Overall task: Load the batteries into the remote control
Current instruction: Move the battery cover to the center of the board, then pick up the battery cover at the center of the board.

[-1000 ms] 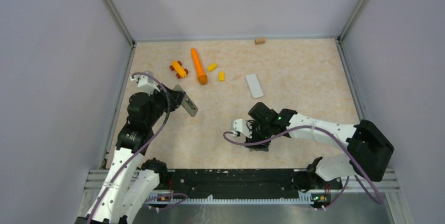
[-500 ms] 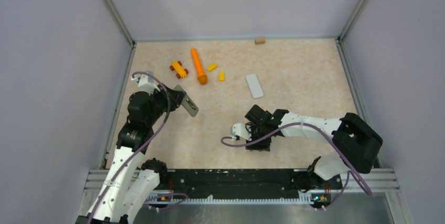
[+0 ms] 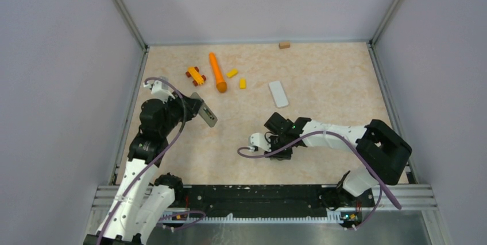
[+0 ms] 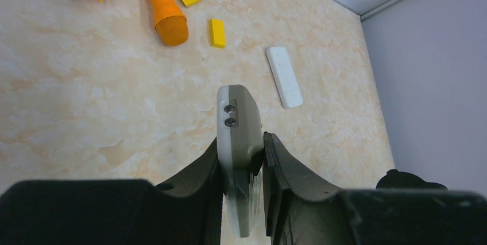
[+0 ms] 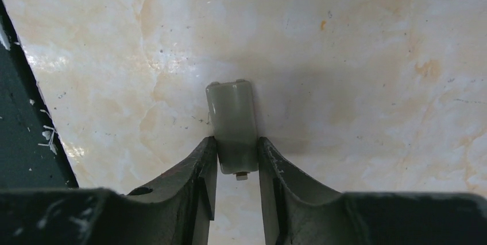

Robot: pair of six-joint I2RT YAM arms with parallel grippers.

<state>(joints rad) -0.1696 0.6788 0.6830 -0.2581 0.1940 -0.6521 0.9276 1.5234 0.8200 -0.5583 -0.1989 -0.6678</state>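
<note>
The grey remote (image 4: pixel 240 124) is clamped between the fingers of the left gripper (image 4: pixel 242 147), at the 9 o'clock side of the table (image 3: pixel 321 73). Two small round ends are seen in its darker strip; whether they are batteries cannot be told. A small grey cover (image 5: pixel 231 113) lying on the table is pinched by the right gripper (image 5: pixel 236 150). A white remote (image 3: pixel 278 93) lies at its 12 o'clock.
</note>
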